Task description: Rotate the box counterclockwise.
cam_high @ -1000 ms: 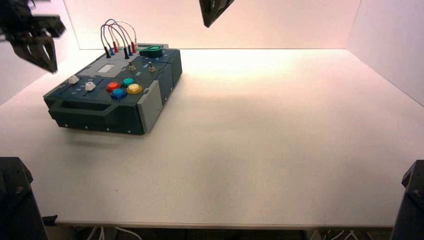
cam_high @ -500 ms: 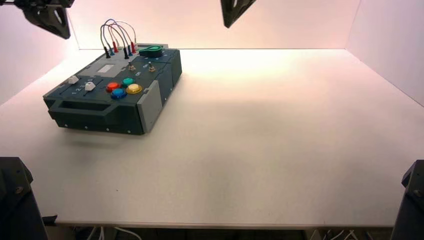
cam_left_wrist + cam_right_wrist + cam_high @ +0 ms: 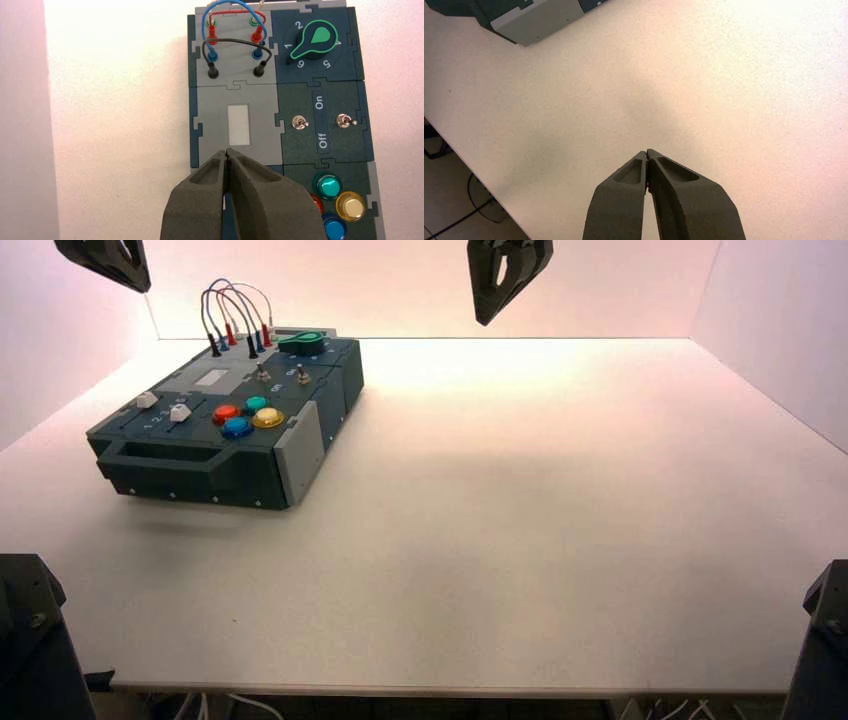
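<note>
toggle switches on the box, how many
2: one toggle switch left of the On/Off label and one right of it, between the green knob and the coloured buttons. None seem hidden.

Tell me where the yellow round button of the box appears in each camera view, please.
High view: the yellow button sits on the box's top, right-most of the four coloured buttons.
Left wrist view: the button shows beside the closed left gripper.
Right wrist view: not in it; only a box corner.
Shared landmark: the teal button beside it.
</note>
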`<state>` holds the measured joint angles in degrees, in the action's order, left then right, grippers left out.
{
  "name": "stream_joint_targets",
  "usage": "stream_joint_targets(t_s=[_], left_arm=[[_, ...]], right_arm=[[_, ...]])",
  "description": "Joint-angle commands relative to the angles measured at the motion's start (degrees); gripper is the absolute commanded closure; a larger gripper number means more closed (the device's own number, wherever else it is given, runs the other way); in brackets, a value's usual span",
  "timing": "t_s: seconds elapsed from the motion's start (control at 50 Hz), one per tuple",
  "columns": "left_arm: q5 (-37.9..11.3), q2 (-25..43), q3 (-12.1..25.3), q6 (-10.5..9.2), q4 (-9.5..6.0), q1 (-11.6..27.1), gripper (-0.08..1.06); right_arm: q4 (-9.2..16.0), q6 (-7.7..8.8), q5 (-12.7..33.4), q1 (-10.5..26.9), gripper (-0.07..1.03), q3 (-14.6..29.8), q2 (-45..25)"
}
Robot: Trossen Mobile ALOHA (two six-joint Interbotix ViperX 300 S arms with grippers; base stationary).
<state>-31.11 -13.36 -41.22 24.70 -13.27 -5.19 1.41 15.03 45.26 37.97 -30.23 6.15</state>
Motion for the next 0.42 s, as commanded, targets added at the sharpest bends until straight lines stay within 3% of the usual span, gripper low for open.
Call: stream_joint_targets(t_s=[0.02, 0.42], left_arm=[[1.1, -2.1, 0.0, 0.09, -0.18, 0.3, 1.00], [2.0, -1.7, -0.4, 0.18, -0.18, 0.3, 1.00]], right_arm=[[0.1, -0.09, -0.6, -0.1, 0.98, 0.3, 2.4], [0.1, -0.09, -1.7, -0.1, 0.98, -0.6, 3.2]])
